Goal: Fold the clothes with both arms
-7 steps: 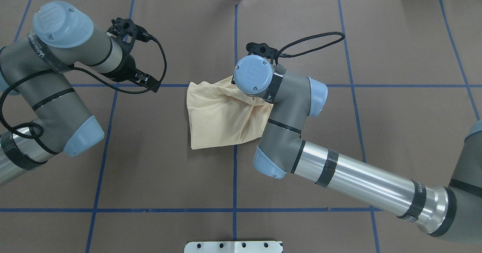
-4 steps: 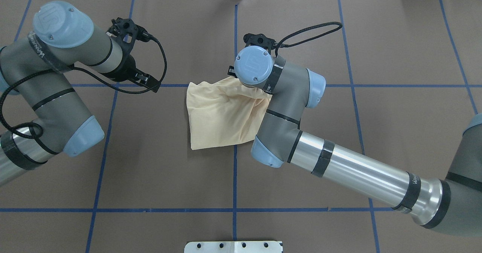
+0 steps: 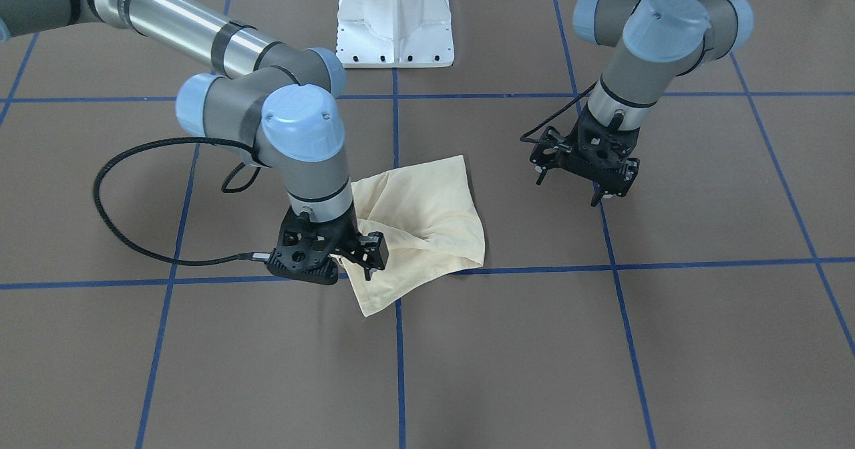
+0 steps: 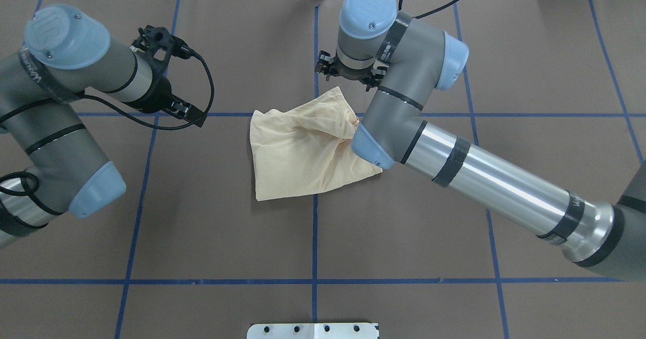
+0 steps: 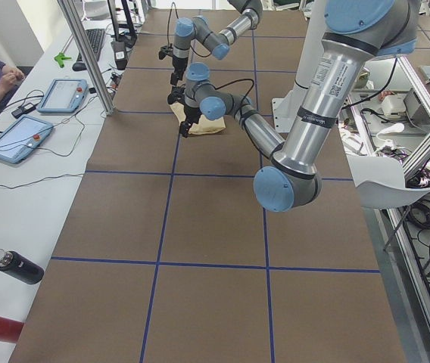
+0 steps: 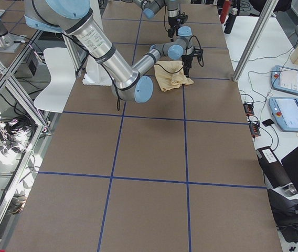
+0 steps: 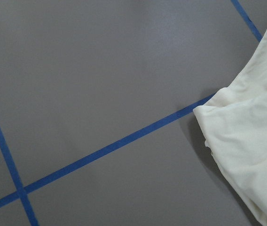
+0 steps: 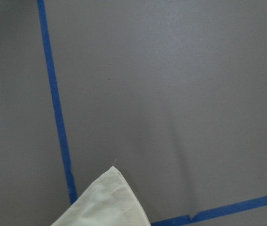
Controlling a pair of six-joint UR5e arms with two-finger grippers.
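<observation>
The cream-yellow shirt (image 4: 298,152) lies bunched and folded at the table's middle, also in the front view (image 3: 427,215). Its print and neck label are hidden. One pointed corner (image 4: 335,93) reaches over the far blue line. My right gripper (image 3: 361,265) hovers just above that corner; its fingers look apart and hold nothing. In the overhead view the right wrist (image 4: 366,11) leaves it in sight. The right wrist view shows only the corner's tip (image 8: 107,202) on the table. My left gripper (image 4: 189,113) is open and empty, left of the shirt (image 7: 251,136), but right of it in the front view (image 3: 568,192).
Blue tape lines (image 4: 315,238) grid the brown table. The white base mount (image 3: 395,21) stands at the robot's side. My right forearm (image 4: 494,192) stretches over the table's right half. Beside the table are an operator's tablets (image 5: 18,138), a black bottle (image 5: 18,266) and a metal post (image 5: 86,57).
My right wrist swung from over the shirt toward the far edge and rose. The shirt's far corner now sticks out past the blue line. My left arm shifted slightly left.
</observation>
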